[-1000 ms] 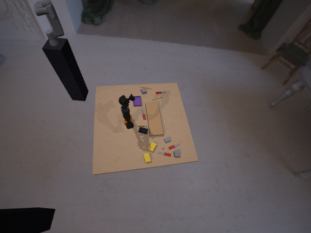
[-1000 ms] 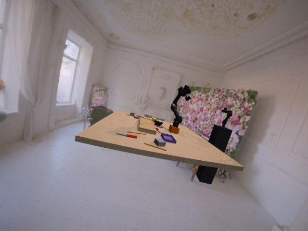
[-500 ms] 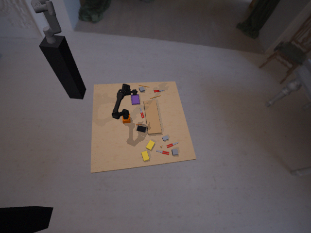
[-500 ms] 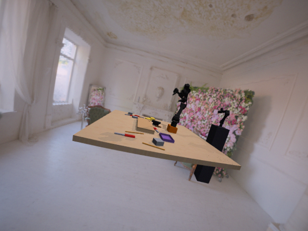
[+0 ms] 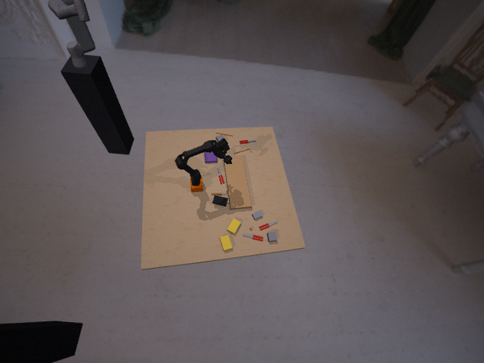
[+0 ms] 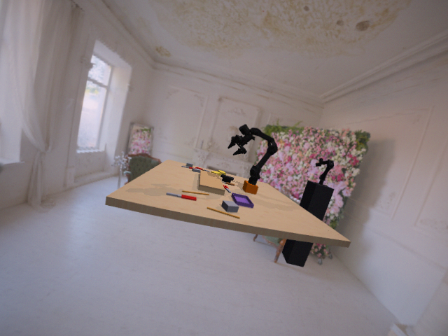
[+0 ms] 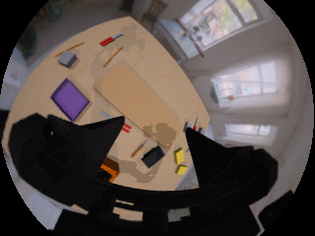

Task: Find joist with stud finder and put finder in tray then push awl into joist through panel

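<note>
The tan floor panel (image 5: 238, 171) (image 6: 208, 181) (image 7: 133, 93) lies on the table. The black stud finder (image 5: 220, 200) (image 6: 227, 178) (image 7: 153, 157) lies beside its long edge, on the arm-base side. The orange-handled awl (image 5: 215, 193) (image 7: 137, 151) lies next to the stud finder. The purple tray (image 5: 211, 158) (image 6: 241, 199) (image 7: 70, 99) is empty, near the panel's other end. My gripper (image 6: 232, 150) (image 7: 157, 125) is open and empty, high above the table near the tray end of the panel. No joist is visible.
A red-handled tool (image 5: 220, 175) lies between the arm base (image 5: 197, 184) and the panel. Near the tray are a grey block (image 6: 229, 206), two thin sticks and another red-handled tool (image 5: 241, 141). Yellow blocks (image 5: 234, 226) (image 5: 225, 243), grey blocks and red-handled tools lie beyond the panel's other end.
</note>
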`<state>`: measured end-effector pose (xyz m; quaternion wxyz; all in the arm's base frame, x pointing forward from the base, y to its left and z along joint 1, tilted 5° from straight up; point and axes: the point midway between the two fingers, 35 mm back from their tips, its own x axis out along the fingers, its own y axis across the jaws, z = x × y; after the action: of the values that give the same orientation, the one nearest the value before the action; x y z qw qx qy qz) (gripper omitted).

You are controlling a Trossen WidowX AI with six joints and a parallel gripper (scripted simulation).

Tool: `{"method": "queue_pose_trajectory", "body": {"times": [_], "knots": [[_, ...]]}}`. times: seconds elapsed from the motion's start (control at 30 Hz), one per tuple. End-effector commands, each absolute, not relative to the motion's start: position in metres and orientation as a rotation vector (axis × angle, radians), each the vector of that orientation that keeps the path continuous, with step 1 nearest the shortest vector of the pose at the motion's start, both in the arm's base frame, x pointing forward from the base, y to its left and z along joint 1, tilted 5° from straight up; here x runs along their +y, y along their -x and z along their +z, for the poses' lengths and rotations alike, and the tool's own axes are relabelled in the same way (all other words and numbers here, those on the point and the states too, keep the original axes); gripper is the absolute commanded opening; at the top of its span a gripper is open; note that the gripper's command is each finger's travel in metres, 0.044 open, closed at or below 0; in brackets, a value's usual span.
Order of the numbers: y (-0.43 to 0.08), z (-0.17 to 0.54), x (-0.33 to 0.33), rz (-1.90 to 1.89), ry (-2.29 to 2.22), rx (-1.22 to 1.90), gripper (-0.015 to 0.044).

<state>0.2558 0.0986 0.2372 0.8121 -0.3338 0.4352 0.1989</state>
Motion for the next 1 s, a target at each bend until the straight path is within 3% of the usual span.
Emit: {"method": "queue_pose_trajectory", "body": {"times": [0.0, 0.27, 0.53, 0.97], "knots": [[-0.280, 0.198, 0.056, 0.296, 0.612, 1.101, 0.0440], [-0.289, 0.120, -0.040, 0.042, 0.315, 1.408, 0.0440], [-0.244, 0.045, -0.123, -0.118, -0.057, 1.664, 0.0440], [-0.231, 0.034, -0.136, -0.141, -0.129, 1.698, 0.0440]]}}
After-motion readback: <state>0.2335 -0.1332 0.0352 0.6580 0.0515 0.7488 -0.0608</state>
